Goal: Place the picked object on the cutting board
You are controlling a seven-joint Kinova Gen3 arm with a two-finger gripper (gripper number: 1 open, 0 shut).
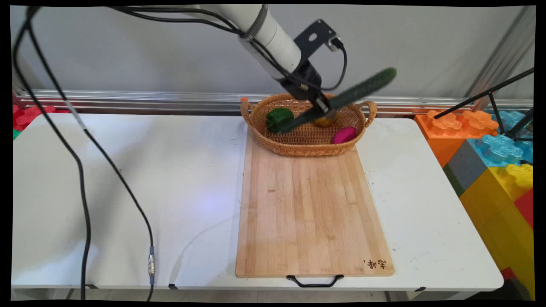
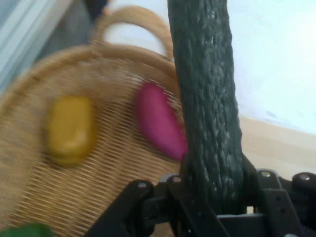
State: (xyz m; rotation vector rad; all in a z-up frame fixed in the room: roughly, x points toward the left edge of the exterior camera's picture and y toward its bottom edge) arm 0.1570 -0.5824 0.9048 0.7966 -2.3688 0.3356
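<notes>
Three items sat in the wicker basket (image 1: 307,147) as I watched from my station: a green pepper-like piece (image 1: 279,118) at its left, a yellow-orange one (image 2: 71,129) near the middle, mostly hidden behind the hand in the main view, and a magenta one (image 1: 344,134) toward the right. Above them the gripper (image 1: 320,107) was clamped on a long dark green cucumber (image 1: 341,100), its fingers pressed against both sides of it. The grasp fell nearer the lower end than the middle, so the longer part stuck out up and to the right, past the basket's right handle, while the short end pointed down toward the green piece. I judged that the gripper's tilt explained the slant: the cucumber hung diagonally, clear of the rim and not resting on anything that I could see. In the hand view it ran straight up from between the fingers (image 2: 269,195), passing in front of the magenta piece (image 2: 159,121). The basket stood at the far end of the wooden cutting board (image 1: 313,213), overlapping its edge, on the white table (image 1: 128,179); the board's near part lay bare, its black handle (image 1: 315,281) at the table's near edge. Coloured foam blocks (image 1: 490,149) were stacked to the right, beyond the table.
</notes>
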